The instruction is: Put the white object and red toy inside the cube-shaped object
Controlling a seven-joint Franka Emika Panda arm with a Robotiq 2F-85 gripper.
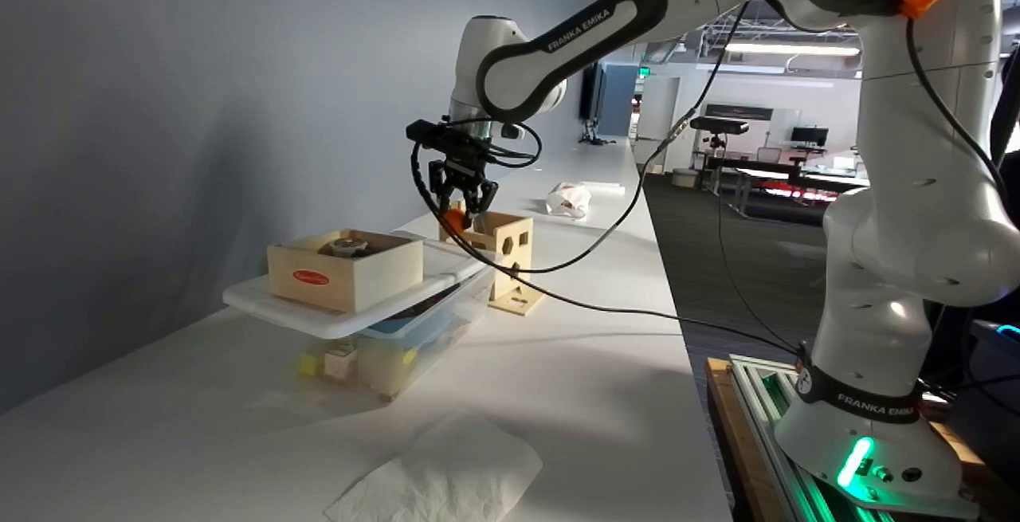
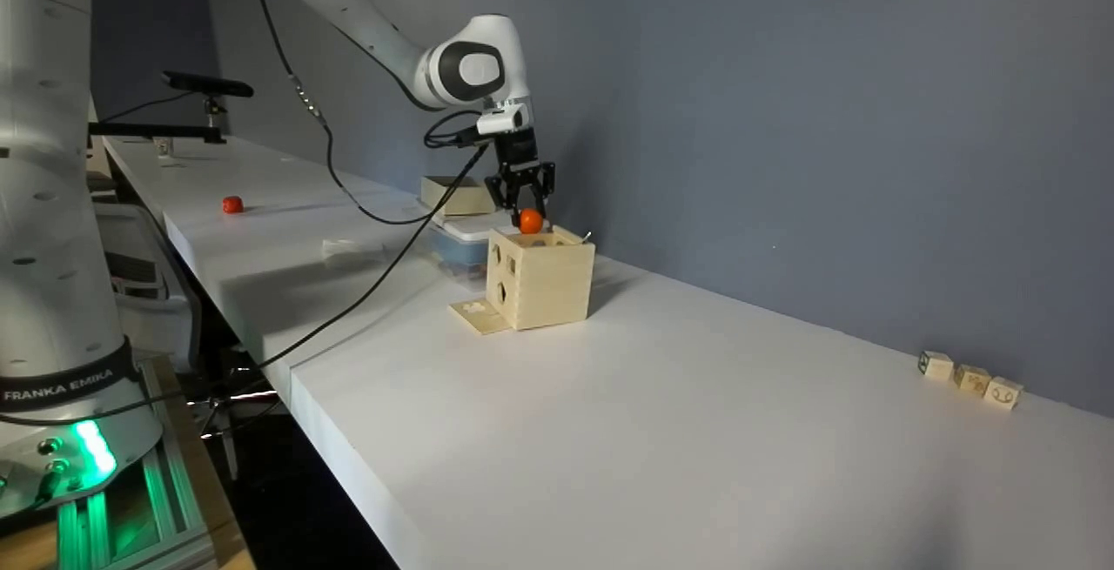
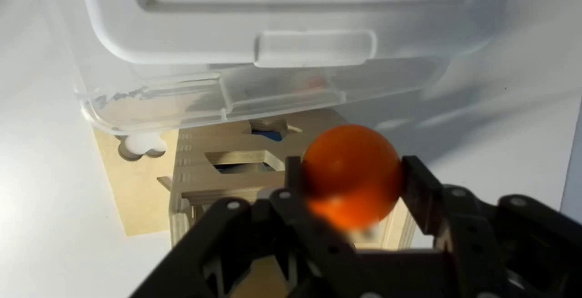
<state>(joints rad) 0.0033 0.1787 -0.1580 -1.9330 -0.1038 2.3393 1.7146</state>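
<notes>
Wrist view: the black, two-fingered pincer (image 3: 352, 173) grips a smooth, round, orange-red ball (image 3: 352, 177), perhaps plastic.

Probably light, firm and slick, it could roll out if pinched off-centre; a hold across its widest part suits best. Just below the pincer stands the small light-wood cube (image 2: 553, 287) with cut-out holes.
</notes>
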